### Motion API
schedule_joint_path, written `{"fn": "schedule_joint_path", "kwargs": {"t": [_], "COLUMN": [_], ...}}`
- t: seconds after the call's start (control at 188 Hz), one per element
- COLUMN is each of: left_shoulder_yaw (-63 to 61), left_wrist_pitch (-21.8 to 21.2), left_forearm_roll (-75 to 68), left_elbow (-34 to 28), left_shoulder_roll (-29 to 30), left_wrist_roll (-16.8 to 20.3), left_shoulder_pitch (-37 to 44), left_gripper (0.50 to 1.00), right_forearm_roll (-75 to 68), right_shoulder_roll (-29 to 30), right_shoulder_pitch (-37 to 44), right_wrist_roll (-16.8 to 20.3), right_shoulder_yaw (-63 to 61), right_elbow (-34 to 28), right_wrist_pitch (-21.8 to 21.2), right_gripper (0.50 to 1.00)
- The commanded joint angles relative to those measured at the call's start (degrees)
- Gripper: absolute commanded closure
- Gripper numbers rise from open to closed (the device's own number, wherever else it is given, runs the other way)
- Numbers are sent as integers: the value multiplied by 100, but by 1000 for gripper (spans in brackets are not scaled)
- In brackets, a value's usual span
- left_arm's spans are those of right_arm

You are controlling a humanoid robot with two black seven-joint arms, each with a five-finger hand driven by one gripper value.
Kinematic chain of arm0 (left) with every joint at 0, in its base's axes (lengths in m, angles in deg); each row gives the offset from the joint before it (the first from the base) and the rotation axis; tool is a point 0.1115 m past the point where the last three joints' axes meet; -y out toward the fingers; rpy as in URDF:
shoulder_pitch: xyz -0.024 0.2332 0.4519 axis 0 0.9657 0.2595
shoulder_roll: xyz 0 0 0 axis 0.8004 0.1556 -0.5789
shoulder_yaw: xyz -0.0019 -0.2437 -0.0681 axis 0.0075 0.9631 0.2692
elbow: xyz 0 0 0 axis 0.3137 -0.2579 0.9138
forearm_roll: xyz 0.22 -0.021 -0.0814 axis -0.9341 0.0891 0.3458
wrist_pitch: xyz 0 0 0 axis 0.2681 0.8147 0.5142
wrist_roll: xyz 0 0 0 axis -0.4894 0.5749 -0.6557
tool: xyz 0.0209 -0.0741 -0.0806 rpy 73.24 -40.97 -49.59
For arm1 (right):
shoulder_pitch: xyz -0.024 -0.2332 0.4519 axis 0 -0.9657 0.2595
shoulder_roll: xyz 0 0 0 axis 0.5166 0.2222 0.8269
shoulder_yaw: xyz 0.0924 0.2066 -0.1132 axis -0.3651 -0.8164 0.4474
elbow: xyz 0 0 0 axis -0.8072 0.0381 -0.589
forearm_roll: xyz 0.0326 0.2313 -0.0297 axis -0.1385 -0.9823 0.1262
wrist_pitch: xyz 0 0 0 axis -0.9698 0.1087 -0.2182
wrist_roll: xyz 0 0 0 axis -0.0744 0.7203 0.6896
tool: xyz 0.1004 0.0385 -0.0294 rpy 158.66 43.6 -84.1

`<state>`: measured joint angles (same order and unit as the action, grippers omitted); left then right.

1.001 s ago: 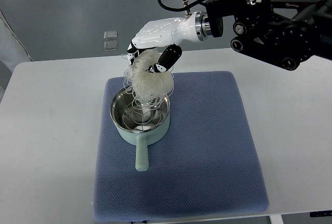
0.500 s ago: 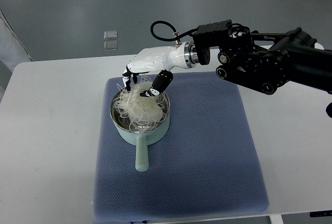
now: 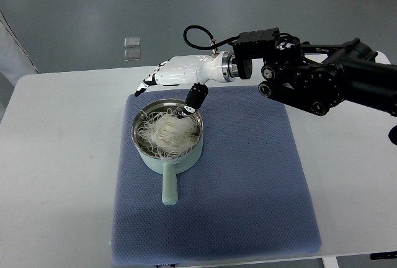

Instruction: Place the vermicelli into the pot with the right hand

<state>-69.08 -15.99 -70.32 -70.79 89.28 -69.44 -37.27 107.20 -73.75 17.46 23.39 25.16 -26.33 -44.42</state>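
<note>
Vermicelli (image 3: pixel 166 133) sits in the pot (image 3: pixel 144 151); right hand (image 3: pixel 169 80) hovers at its 12 o'clock, fingers spread, empty. Snagged strands could drag out if it lifts.

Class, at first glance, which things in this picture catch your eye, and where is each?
The pale green pot on the blue mat, left of centre, full of tangled white vermicelli. Just above its far rim hovers the white right hand, fingers spread and empty, on a black arm reaching in from the right.
</note>
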Motion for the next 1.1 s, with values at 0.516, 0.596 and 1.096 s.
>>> {"fn": "schedule_joint_path", "kwargs": {"t": [0.516,0.596,1.096], "left_shoulder_yaw": [0,9,9], "left_wrist_pitch": [-1,-1,-1], "left_forearm_roll": [0,0,0], "left_elbow": [0,0,0], "left_shoulder_roll": [0,0,0], "left_wrist_roll": [0,0,0], "left_shoulder_pitch": [0,0,0], "left_gripper": [500,500,500], "right_forearm_roll": [-869,-1378,-5948], "right_shoulder_roll": [-340,-323,240], "right_shoulder_pitch": [11,-243,-1632], "right_wrist_roll": [-4,-4,-4], "right_shoulder_yaw": [-665,-964,-2942], "right_elbow": [87,315,2187], "right_wrist_pitch": [-74,-100,277], "right_gripper": [574,574,574]}}
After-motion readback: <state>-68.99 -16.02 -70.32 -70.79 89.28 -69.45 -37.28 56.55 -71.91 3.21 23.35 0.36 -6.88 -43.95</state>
